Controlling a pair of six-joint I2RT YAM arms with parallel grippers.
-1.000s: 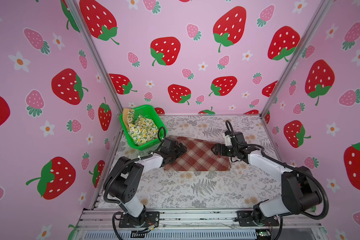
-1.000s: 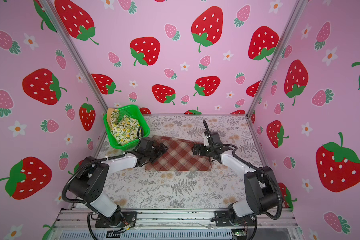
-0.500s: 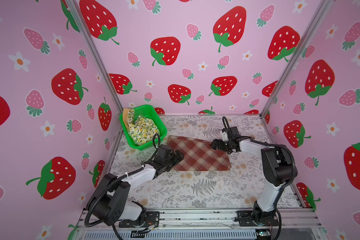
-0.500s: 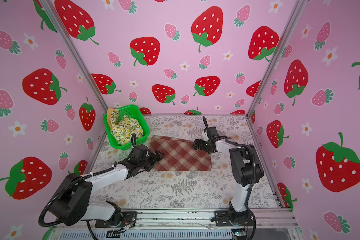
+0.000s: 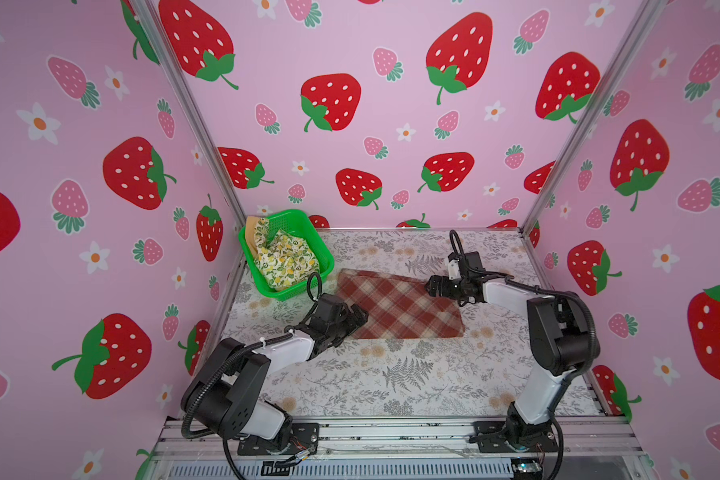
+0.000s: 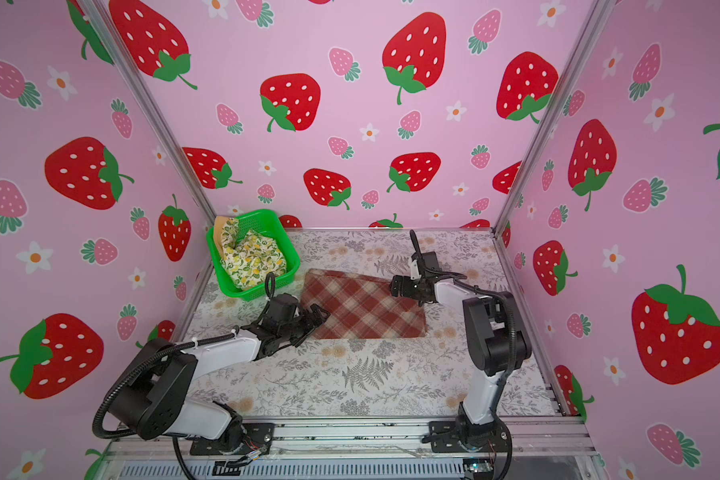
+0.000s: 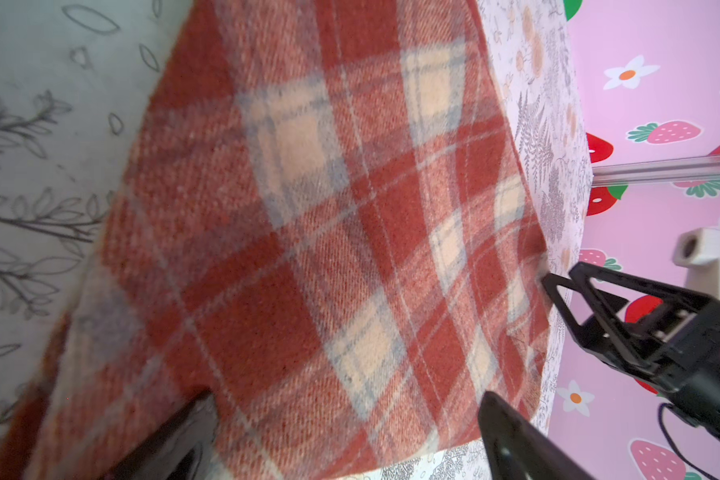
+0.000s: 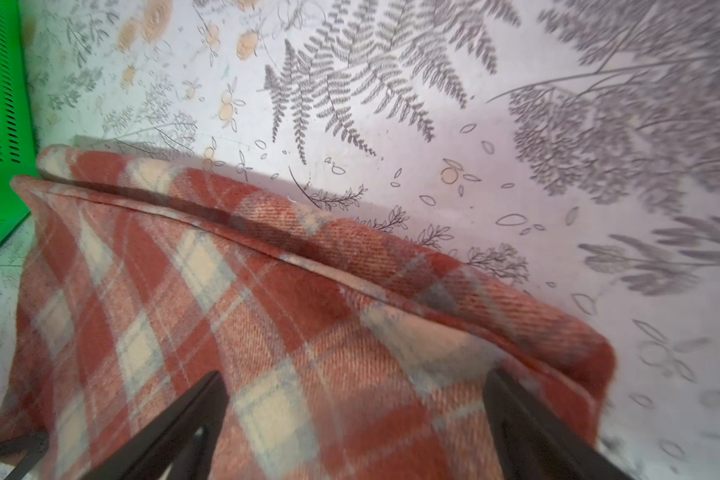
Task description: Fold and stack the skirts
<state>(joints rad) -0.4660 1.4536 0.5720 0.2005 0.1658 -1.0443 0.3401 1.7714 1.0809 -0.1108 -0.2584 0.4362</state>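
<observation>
Your left end effector (image 5: 359,317) and right end effector (image 5: 430,286) sit wide open, empty, at opposite corners of the plaid skirt (image 5: 395,306), likely to fold it.

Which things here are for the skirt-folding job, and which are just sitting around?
For the job: plaid skirt, lying flat; lemon-print skirt and mustard-yellow skirt, bunched together.
Just there: green plastic basket holding those two; floral table cover.
</observation>
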